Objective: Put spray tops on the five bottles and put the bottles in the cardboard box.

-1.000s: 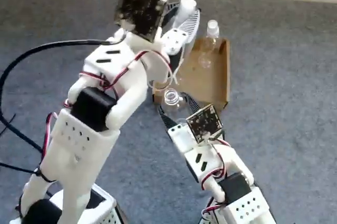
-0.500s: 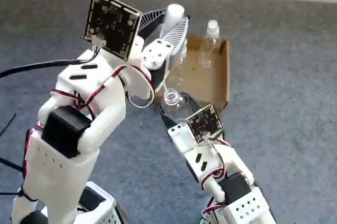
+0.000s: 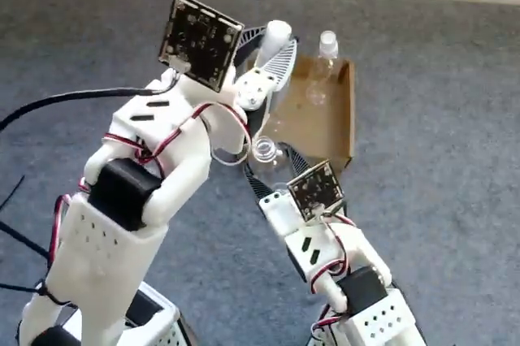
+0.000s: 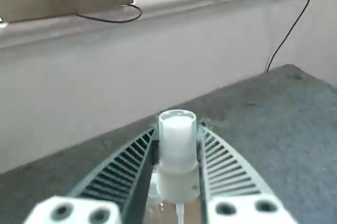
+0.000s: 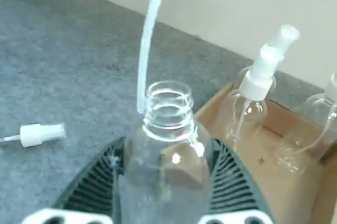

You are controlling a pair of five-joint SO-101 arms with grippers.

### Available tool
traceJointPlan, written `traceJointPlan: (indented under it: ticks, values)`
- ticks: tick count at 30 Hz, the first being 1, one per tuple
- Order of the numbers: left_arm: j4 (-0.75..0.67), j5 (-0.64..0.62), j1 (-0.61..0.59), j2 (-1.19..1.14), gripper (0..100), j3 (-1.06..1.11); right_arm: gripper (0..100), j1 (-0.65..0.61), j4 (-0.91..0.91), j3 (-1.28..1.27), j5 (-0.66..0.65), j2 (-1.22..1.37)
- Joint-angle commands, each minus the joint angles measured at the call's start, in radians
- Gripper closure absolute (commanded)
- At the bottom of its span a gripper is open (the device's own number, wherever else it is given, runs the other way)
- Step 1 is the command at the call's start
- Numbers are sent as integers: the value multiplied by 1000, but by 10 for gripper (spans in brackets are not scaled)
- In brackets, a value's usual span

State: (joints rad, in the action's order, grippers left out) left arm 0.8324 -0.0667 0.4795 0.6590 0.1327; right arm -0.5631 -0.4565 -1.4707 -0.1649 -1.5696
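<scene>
Left gripper [image 4: 177,131] clamps spray top [image 4: 178,156]; right gripper [image 5: 168,153] grips open bottle [image 5: 167,109].
Its tube [image 5: 150,40] hangs just beside the bottle neck. Bottle is near cardboard box [image 3: 329,131] holding capped bottles [image 5: 251,100]; loose spray top [image 5: 39,133] on carpet.

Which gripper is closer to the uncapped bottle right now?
Right. The right gripper is clamped around the uncapped bottle; the left gripper holds a spray top above it, its tube hanging beside the neck.
</scene>
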Motion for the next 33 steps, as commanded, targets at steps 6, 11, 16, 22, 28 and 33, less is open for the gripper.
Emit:
traceJointPlan:
  ticks: [6,11,16,22,28,33]
  values:
    - [-98,8,16,16,958,-44,995,-7,24,5,-9,-7]
    - [-34,8,16,16,958,-124,995,-7,24,5,-9,-7]
    - [21,8,33,19,958,-125,995,-7,24,5,-9,-7]
    - [31,6,53,21,958,-68,995,-7,24,5,-8,-10]
    - [-31,5,53,22,958,73,995,-5,24,5,-8,-12]
    - [-35,2,54,31,958,142,995,-4,24,8,-2,-13]
